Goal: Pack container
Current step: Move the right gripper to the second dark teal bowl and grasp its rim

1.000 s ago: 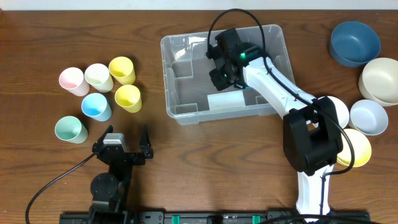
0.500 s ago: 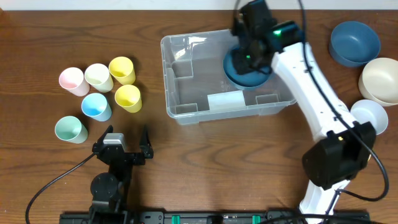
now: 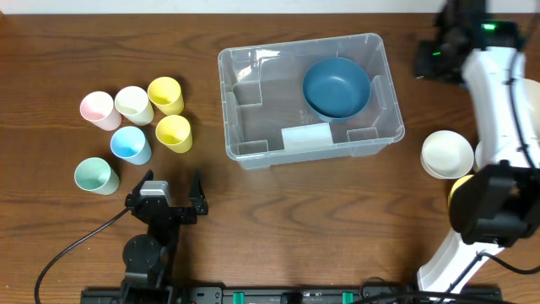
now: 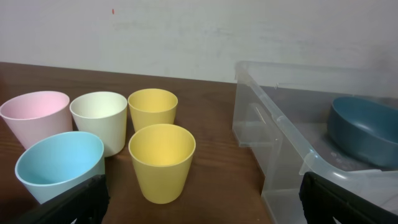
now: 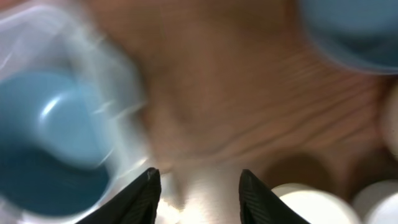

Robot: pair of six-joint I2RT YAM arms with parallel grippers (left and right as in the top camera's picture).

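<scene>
The clear plastic container (image 3: 253,135) stands mid-table with a dark blue bowl (image 3: 337,87) in its right half. My right gripper (image 3: 432,56) is open and empty, above the table to the right of the container, clear of its rim. Its blurred wrist view shows the open gripper (image 5: 198,180), the container (image 5: 118,81) with the bowl (image 5: 50,124) at left. My left gripper (image 3: 165,196) is open and empty near the front edge, below the cups. In its wrist view the gripper (image 4: 202,214) faces a yellow cup (image 4: 161,158) and the container (image 4: 280,130).
Several cups stand left of the container: pink (image 3: 95,108), cream (image 3: 133,103), two yellow (image 3: 165,95), blue (image 3: 131,143), green (image 3: 94,176). A cream bowl (image 3: 447,154) and a yellow bowl (image 3: 460,190) sit at right, partly behind my right arm. A blurred blue bowl (image 5: 354,25) lies ahead of the right gripper.
My right gripper let go of the dark blue bowl inside the container, rose and swung right, off the container to the table's far right. The left arm has not moved.
</scene>
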